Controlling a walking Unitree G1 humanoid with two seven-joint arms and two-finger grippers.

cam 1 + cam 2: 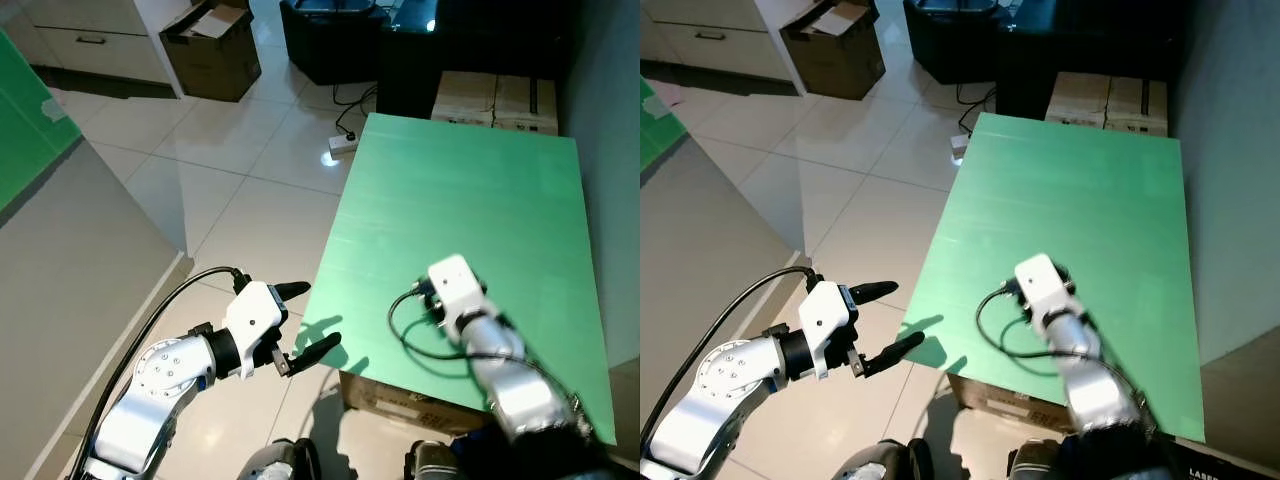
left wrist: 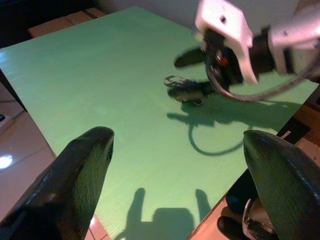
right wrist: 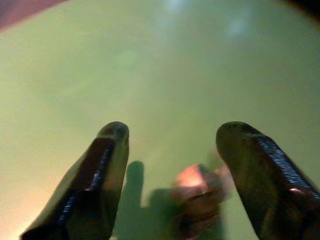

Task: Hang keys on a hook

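A small bunch of keys (image 2: 182,91) lies on the green table (image 1: 470,190), near its middle. My right gripper (image 2: 192,75) is low over the table and open, one finger on each side of the keys (image 3: 197,195), which look blurred in the right wrist view. From the head views its white wrist (image 1: 455,285) hides the fingers and the keys. My left gripper (image 1: 315,318) hangs open and empty over the floor, just off the table's left front corner, pointing toward the table.
A grey counter (image 1: 70,270) with a green panel (image 1: 25,120) runs along the left. On the tiled floor sit an open cardboard box (image 1: 215,50), a black cabinet (image 1: 330,40) and a power strip (image 1: 342,145). Cardboard boxes (image 1: 495,100) stand behind the table.
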